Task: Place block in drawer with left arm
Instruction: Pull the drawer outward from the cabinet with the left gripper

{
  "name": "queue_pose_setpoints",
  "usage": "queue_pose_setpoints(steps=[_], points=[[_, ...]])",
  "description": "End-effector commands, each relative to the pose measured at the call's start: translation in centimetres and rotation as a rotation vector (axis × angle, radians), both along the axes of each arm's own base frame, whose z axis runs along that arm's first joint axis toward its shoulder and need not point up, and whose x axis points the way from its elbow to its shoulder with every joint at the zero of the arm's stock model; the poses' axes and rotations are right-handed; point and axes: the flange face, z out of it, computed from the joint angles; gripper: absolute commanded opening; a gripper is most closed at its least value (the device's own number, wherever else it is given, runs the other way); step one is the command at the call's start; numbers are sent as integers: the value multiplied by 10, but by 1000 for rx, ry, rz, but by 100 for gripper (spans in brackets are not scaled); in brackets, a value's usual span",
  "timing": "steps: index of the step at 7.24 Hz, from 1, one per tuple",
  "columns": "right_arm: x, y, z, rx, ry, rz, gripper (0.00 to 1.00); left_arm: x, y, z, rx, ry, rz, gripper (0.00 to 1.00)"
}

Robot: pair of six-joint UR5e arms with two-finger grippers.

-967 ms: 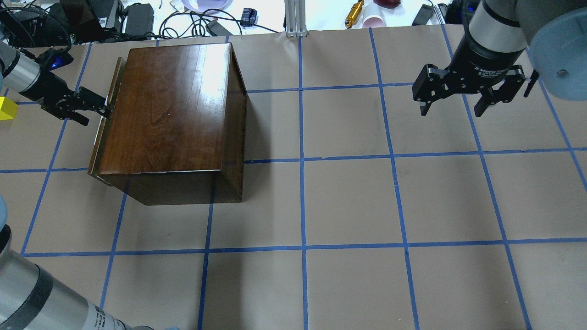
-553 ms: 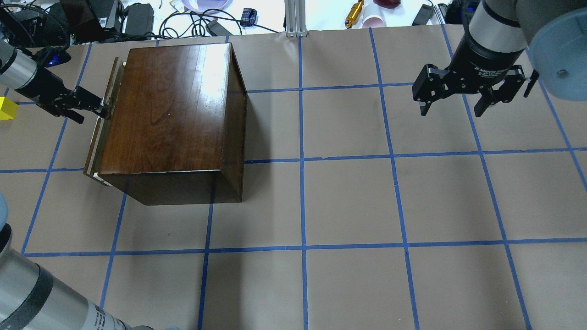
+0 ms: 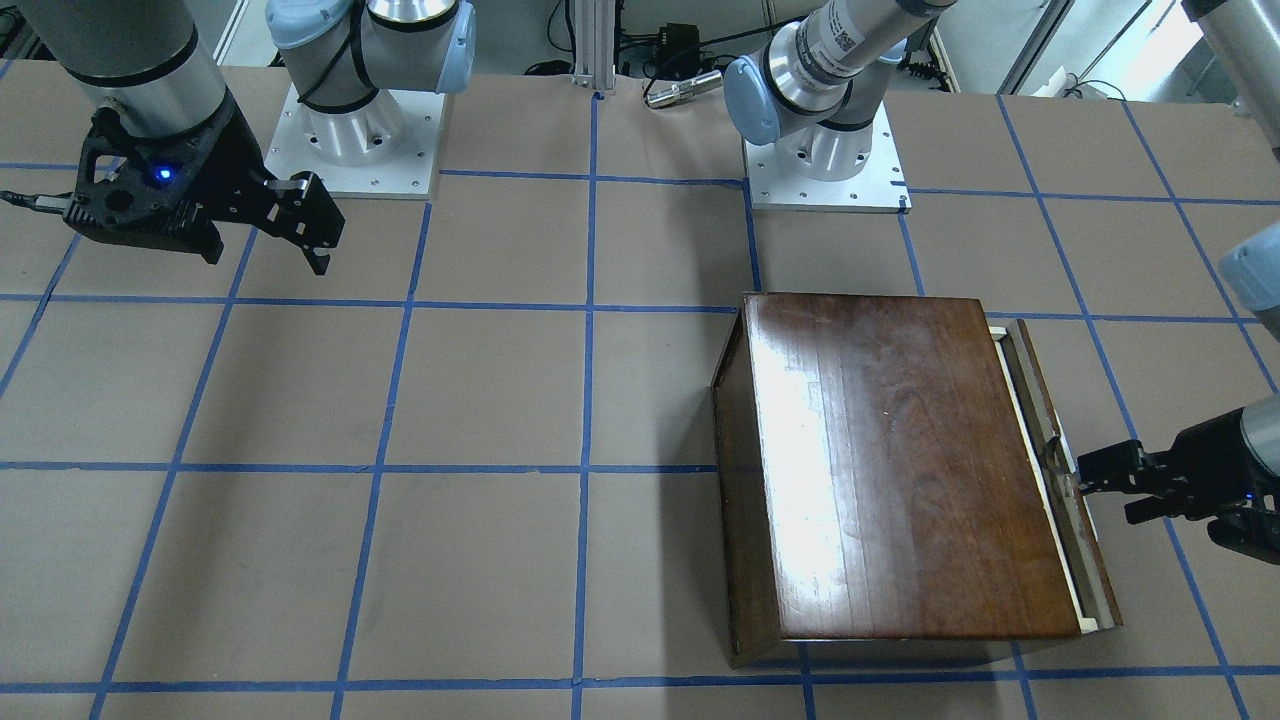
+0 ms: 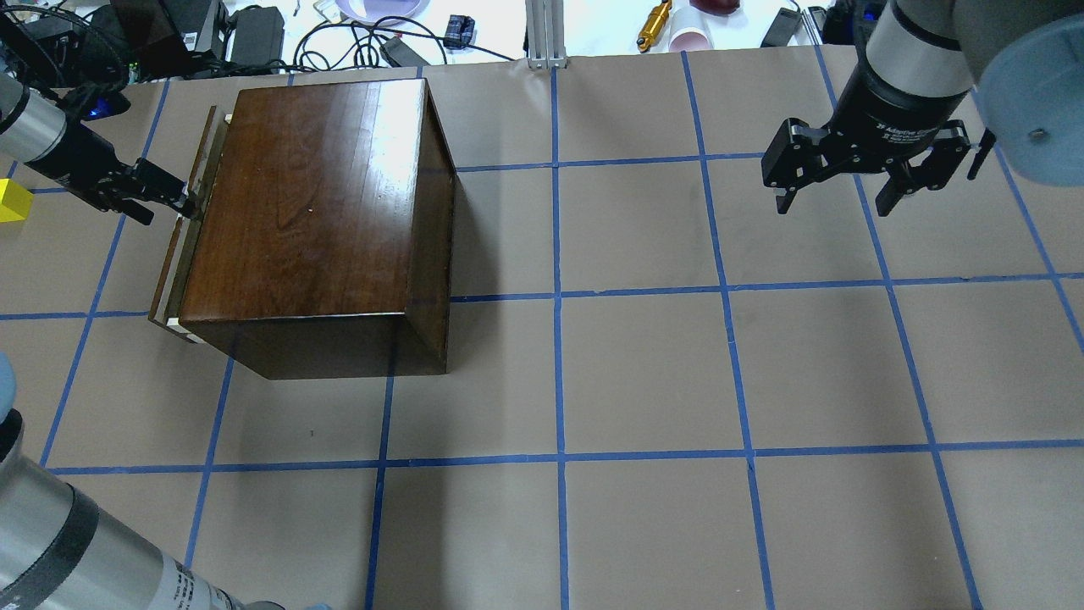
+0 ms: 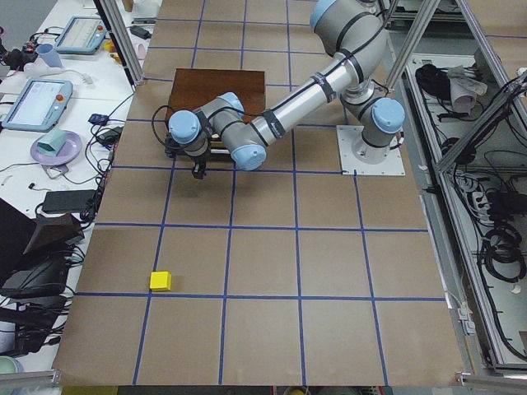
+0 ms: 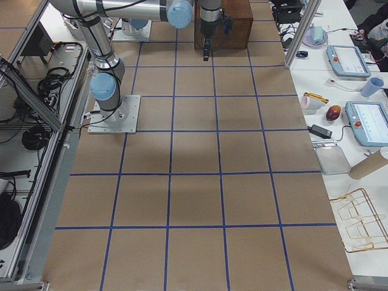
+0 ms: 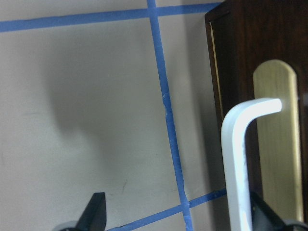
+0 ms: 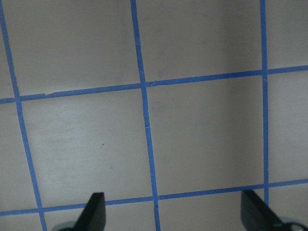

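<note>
The dark-brown wooden box (image 4: 313,203) stands at the table's left. Its drawer (image 4: 174,254) is slid out a little on the box's left side, showing a thin pale wood strip behind the dark front panel (image 3: 1062,480). My left gripper (image 4: 168,210) is open, with one finger hooked behind the metal pull (image 7: 236,159); the other finger hangs free over the paper. The yellow block (image 4: 13,201) lies on the table to the left of that gripper, also in the exterior left view (image 5: 160,281). My right gripper (image 4: 838,203) is open and empty above the far right of the table.
The table is covered in brown paper with a blue tape grid (image 4: 559,296). Cables, chargers and cups (image 4: 356,34) lie beyond the far edge. The two arm bases (image 3: 350,130) stand at the robot's side of the table.
The left gripper has moved left with the pull, and the drawer front has slid out a little further from the box. The right arm has not moved.
</note>
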Motion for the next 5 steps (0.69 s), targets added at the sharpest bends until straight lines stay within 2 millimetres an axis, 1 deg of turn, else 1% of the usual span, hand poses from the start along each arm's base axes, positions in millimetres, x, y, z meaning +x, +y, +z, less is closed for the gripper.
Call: queue_pose_setpoints(steps=[1, 2, 3, 5], points=[[0, 0, 0, 0, 0, 0, 100, 5, 0, 2, -8, -5, -14, 100], [0, 0, 0, 0, 0, 0, 100, 9, 0, 6, -1, -21, -24, 100], [0, 0, 0, 0, 0, 0, 100, 16, 2, 6, -2, -25, -37, 100], [0, 0, 0, 0, 0, 0, 100, 22, 4, 7, -4, -41, -59, 100]])
